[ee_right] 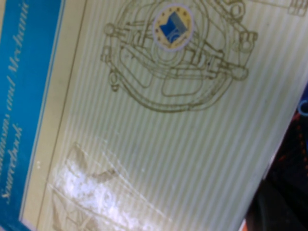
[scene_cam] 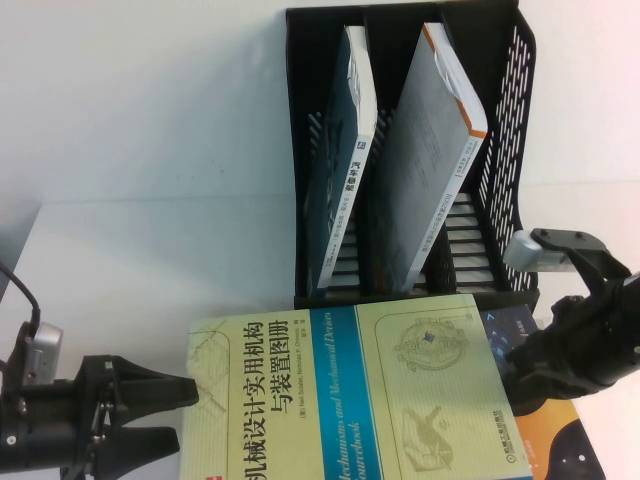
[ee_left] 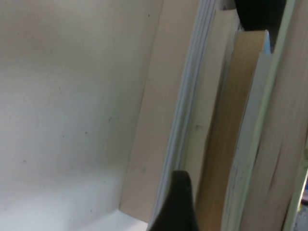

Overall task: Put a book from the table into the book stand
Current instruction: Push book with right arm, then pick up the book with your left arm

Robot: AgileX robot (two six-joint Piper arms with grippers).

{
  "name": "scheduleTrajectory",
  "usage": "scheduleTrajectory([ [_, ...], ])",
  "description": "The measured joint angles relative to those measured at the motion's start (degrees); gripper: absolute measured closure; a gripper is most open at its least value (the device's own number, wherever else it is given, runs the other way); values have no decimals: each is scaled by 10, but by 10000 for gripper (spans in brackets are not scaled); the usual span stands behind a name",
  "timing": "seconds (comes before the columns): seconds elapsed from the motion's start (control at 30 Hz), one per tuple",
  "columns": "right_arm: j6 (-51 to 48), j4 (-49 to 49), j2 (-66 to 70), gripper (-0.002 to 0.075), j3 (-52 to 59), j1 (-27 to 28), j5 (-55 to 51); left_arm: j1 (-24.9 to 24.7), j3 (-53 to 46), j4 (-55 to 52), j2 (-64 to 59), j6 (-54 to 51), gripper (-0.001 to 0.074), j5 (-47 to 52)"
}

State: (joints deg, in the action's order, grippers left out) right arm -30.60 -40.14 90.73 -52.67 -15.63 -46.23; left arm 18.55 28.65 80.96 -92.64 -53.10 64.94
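Nearest, the left tool (scene_cam: 190,415) spreads its fingers around the left edge of the book (scene_cam: 350,395), which lies flat on other books. Its blue band reads "Mechanisms and Mechanical Devices Sourcebook". The right tool (scene_cam: 515,365) sits at the book's right edge; whether it pinches I cannot tell. Beyond, the book stand (scene_cam: 500,150) holds two leaning books.

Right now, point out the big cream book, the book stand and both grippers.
the book (scene_cam: 420,390): high view, cream cover right of the blue band.
the book stand (scene_cam: 520,70): high view, perforated right wall.
left gripper (scene_cam: 190,415): high view, open, at the book's left edge.
right gripper (scene_cam: 520,365): high view, at the book's right edge.
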Motion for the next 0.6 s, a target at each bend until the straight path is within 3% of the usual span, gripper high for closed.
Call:
scheduleTrajectory([
  [0.37, -15, -9, 1, 729, 0, 0, -5, -77, 4, 3, -11, -32, 178, -17],
  [0.43, -17, -9, 1, 729, 0, 0, -5, -84, 4, 5, -11, -32, 242, -22],
  [0.5, -18, -7, 1, 729, 0, 0, -5, -85, 4, 10, -11, -34, 401, -19],
  [0.6, -18, 0, -2, 729, 0, 0, -6, -85, 6, 11, -11, -47, 430, -6],
])
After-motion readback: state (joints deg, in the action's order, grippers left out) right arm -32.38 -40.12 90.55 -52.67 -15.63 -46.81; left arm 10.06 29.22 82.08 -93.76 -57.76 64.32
